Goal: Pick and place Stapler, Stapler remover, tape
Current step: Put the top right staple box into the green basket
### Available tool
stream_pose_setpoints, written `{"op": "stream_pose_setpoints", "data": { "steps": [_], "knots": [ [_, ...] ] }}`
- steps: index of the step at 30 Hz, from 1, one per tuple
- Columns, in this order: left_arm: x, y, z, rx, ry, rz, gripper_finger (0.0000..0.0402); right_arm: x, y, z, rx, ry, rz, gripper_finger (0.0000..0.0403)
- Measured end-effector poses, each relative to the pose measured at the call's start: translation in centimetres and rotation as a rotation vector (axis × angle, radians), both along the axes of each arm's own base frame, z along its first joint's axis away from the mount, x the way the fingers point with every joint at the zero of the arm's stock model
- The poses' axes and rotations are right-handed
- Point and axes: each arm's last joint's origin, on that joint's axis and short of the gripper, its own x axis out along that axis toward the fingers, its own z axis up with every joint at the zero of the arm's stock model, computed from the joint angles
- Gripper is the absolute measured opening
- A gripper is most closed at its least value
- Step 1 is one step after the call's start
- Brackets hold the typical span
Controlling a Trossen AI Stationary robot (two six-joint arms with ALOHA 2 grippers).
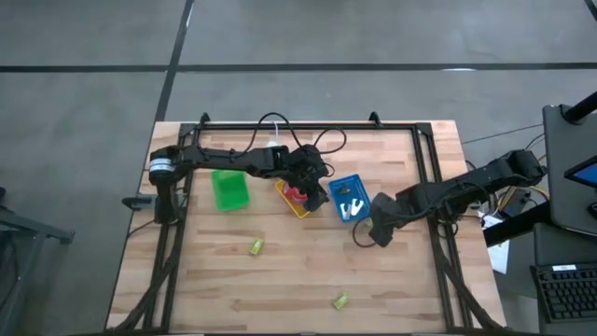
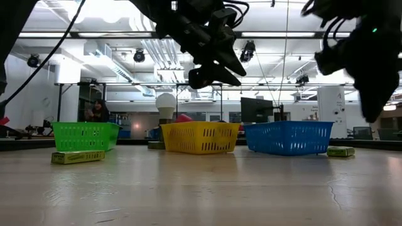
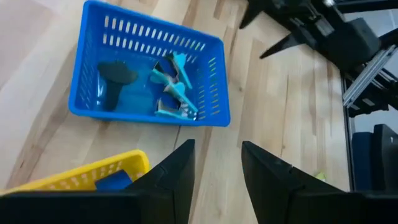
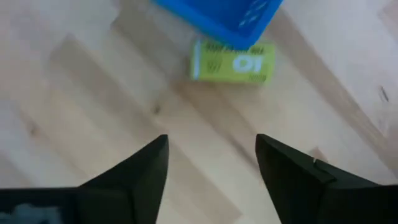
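Green basket (image 1: 229, 189): on the worktop's left part, toward the far edge, just beside the left arm's base column; seen in the low view at left with a small green box lying in front of it.
Green box, near-left (image 1: 256, 246): lying alone on bare wood, closer to the near edge than the baskets.
Left gripper (image 1: 315, 174): reaching in from the far-left corner, held above the yellow basket; fingers (image 3: 180, 177) parted by a narrow gap, nothing between them.
Yellow basket (image 1: 300, 209): mid-worktop, angled, between the green and blue baskets; something red inside in the high view, most likely tape, though its shape cannot be told; a blue item showing over its rim in the left wrist view.
Green box, near edge (image 1: 340, 301): by itself close to the worktop's near edge, right of centre.
Blue basket (image 1: 350, 198): just right of the yellow one; holding light-blue staple removers (image 3: 173, 87) and a dark object (image 3: 115, 73) that cannot be identified.
Green box by blue basket (image 4: 232, 61): touching or just beside a corner of the blue basket, printed side up.
Right gripper (image 1: 375, 228): entering from the worktop's right edge, hanging above bare wood just right of the blue basket; fingers (image 4: 144, 171) spread wide, empty.
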Motion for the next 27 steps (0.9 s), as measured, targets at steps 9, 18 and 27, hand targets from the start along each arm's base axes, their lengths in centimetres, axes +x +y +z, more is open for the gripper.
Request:
{"op": "stream_pose_setpoints", "data": {
  "steps": [9,18,27],
  "knots": [
    [0.0,-1.0,0.0,-0.003,0.012,-0.024,0.0131,1.2,0.0,-3.1,0.047,-0.180,-0.144,0.0274],
    [0.0,-1.4,0.1,-0.001,0.011,-0.034,0.0129,1.0,-0.3,-4.6,-0.073,-0.094,-0.148,0.0297],
    [-0.2,-1.3,0.5,0.009,-0.001,-0.040,0.0129,1.4,-0.4,-6.5,-0.159,-0.012,-0.120,0.0293]
  ]
}}
